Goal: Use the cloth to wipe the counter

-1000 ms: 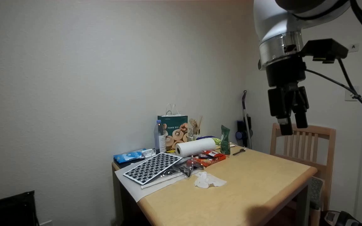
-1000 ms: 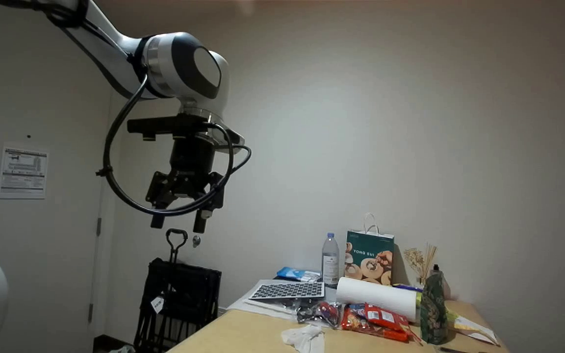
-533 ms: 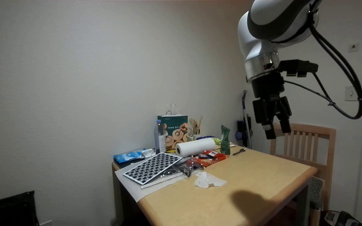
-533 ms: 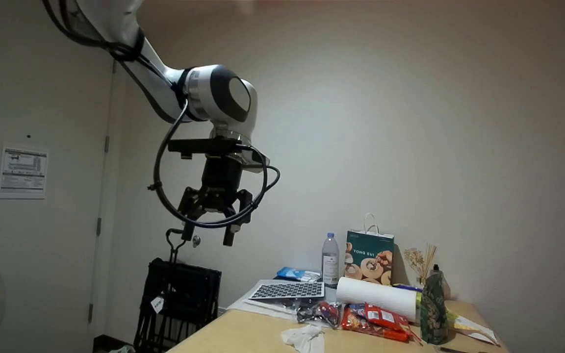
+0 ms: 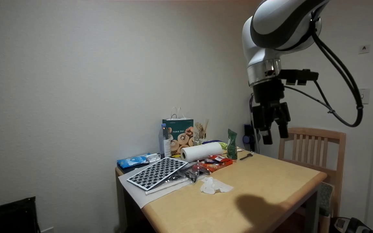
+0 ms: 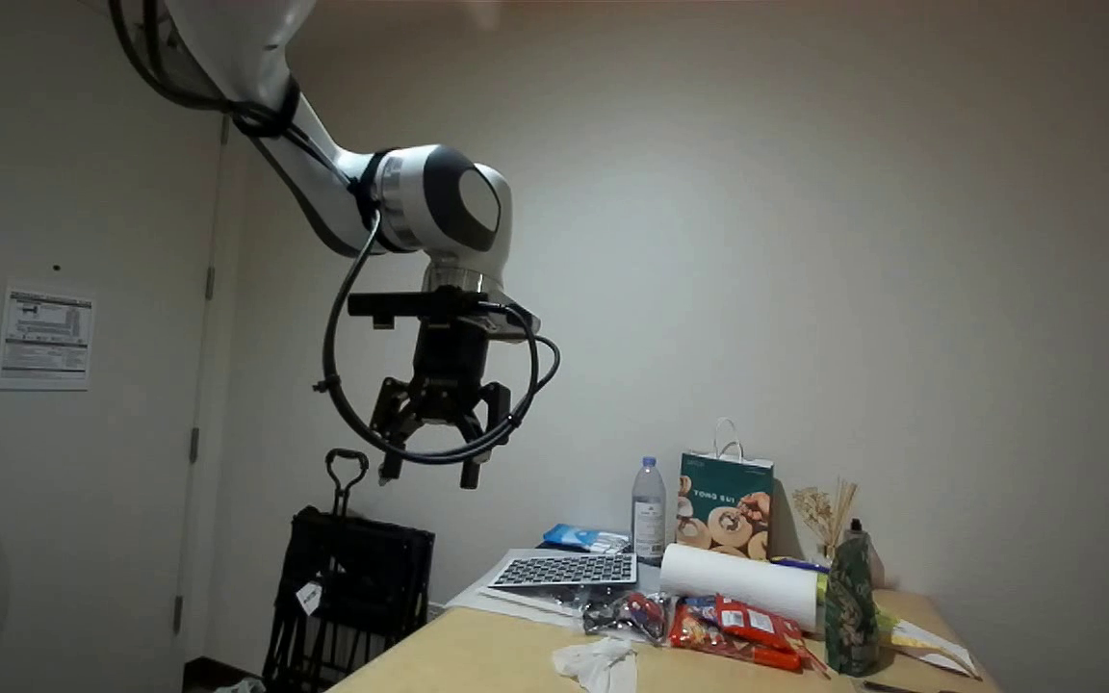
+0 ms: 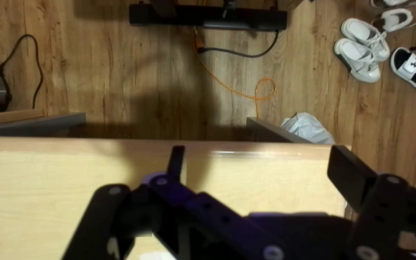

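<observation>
A crumpled white cloth [image 5: 216, 186] lies on the bare wooden table [image 5: 270, 181], near the front of the cluttered side. The cloth also shows in an exterior view [image 6: 601, 664], cut by the bottom edge. In the wrist view a white patch, probably the cloth [image 7: 156, 256], shows at the bottom edge, partly hidden by the gripper. My black gripper [image 5: 275, 136] is high above the table, well apart from the cloth. Its fingers are spread and empty in an exterior view [image 6: 429, 475] and in the wrist view [image 7: 257, 159], where they point toward the table's edge.
A paper roll [image 5: 202, 152], red snack packets [image 5: 217, 163], a checkered board [image 5: 158, 173], a bottle [image 5: 164, 141], a green paper bag [image 5: 182, 134] and a green pouch [image 5: 232, 144] crowd the wall side. A dark spoon [image 5: 246, 156] lies near the pouch. A wooden chair [image 5: 312, 142] stands beside the table.
The arm and gripper have come lower and moved toward the table, slowing in the last half second. The gripper stays open. The cloth and the other objects have not moved.
</observation>
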You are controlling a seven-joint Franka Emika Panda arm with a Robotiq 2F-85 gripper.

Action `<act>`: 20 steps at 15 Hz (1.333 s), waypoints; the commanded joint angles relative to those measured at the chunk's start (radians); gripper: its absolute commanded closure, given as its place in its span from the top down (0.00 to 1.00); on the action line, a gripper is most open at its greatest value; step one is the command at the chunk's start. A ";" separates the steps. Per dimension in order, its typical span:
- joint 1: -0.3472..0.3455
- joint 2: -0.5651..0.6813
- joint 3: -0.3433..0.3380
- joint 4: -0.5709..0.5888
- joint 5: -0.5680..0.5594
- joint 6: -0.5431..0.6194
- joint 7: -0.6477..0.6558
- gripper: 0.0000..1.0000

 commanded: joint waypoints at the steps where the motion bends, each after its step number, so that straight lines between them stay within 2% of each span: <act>1: -0.032 0.123 0.009 0.020 -0.082 0.116 0.043 1.00; 4: -0.040 0.209 0.000 0.042 -0.125 0.169 0.042 1.00; 6: -0.038 0.249 -0.010 0.071 -0.105 0.125 -0.016 1.00; 7: -0.033 0.213 -0.005 0.033 -0.098 0.151 0.023 1.00; 12: -0.031 0.269 -0.005 0.065 -0.100 0.152 0.028 1.00; 20: -0.030 0.468 -0.008 0.184 -0.064 0.378 0.049 1.00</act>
